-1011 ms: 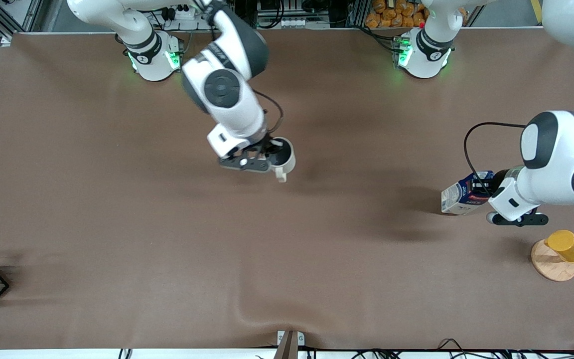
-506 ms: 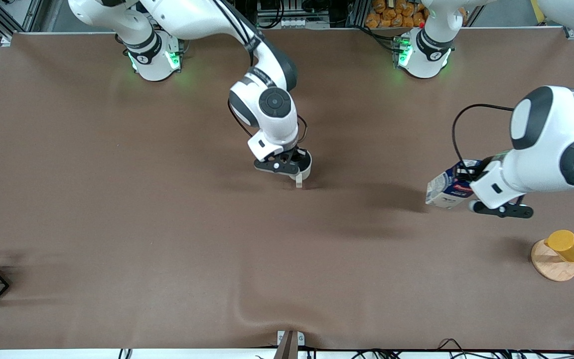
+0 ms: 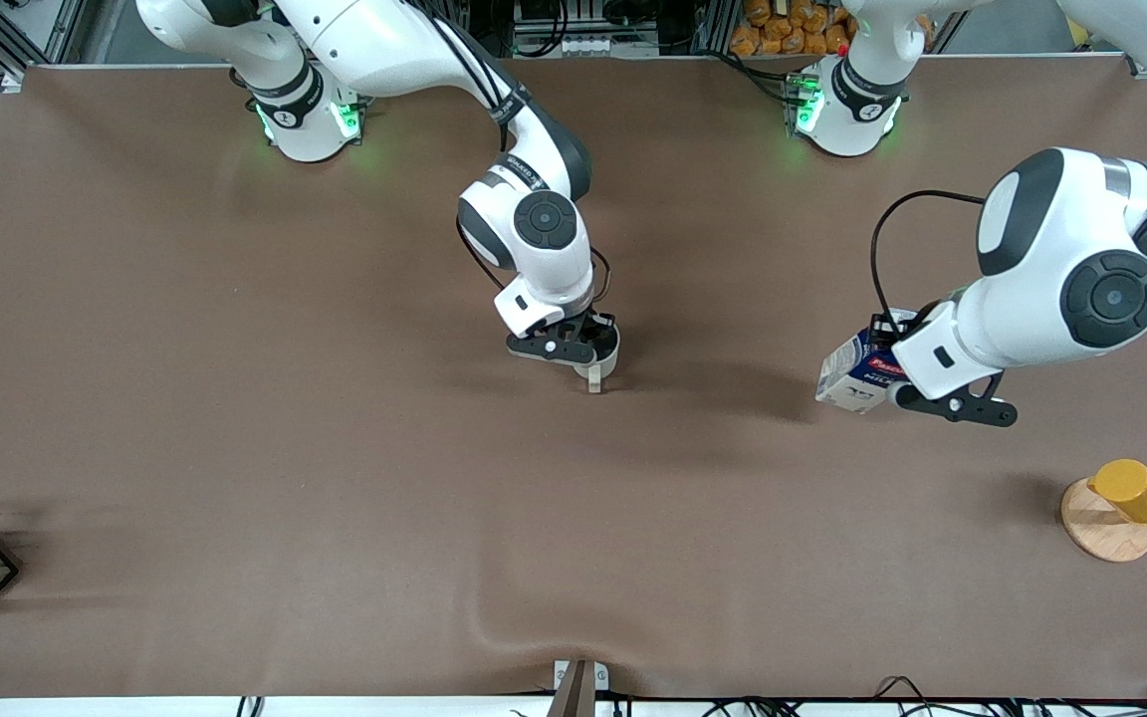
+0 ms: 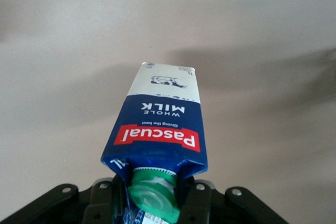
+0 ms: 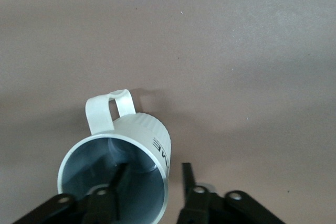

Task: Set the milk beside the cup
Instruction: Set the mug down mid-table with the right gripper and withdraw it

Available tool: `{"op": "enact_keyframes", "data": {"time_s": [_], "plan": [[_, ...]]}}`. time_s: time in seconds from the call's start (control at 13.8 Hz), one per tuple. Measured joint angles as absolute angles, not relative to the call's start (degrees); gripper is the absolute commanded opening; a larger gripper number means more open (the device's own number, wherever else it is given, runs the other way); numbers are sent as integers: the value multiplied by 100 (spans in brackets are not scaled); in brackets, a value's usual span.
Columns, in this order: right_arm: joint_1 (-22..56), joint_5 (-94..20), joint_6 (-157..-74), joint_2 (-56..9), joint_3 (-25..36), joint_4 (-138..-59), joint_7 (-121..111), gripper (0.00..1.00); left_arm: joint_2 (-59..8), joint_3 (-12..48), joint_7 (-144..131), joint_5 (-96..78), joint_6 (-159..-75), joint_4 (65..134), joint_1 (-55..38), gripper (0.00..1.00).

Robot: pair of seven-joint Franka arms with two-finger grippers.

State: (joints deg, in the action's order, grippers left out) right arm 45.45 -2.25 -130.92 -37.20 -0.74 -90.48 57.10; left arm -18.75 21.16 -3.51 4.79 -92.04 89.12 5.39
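The milk (image 3: 857,370), carried by the left pincer (image 3: 922,393), hangs tilted over the tabletop (image 3: 235,398) toward the left arm's end, well apart from the cup (image 3: 601,351).
The left pincer is closed on the carton's gable top, one finger on each side of the green cap (image 4: 153,196), so the carton's base points away from the wrist and hangs free; gripping the top probably leaves the base clear for setting down upright. The right pincer (image 3: 573,349) is at the cup near the middle of the tabletop, one finger (image 5: 116,182) inside the rim and one outside, opening to let go of the wall. The cup rests on the tabletop. That likely leaves it as the target for the milk.
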Motion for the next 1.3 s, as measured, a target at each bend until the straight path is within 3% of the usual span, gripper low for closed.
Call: {"op": "enact_keyframes", "data": {"time_s": [0.22, 0.58, 0.79, 1.3], "plan": [[4430, -223, -12957, -3695, -41, -8929, 5704, 100, -1871, 2390, -421, 479, -9190, 8884, 522, 25], [3853, -267, -10787, -3553, -38, -7773, 5275, 100, -1875, 2824, -1141, 479, -9146, 8892, 439, 24], [3511, -339, -10175, -3308, -39, -7495, 4776, 100, -1883, 2861, -1625, 478, -9143, 8893, 231, 24], [1761, -415, -9004, -2228, -13, -7405, 2354, 100, -1940, 2895, -2797, 476, -9142, 8904, -798, 24]]}}
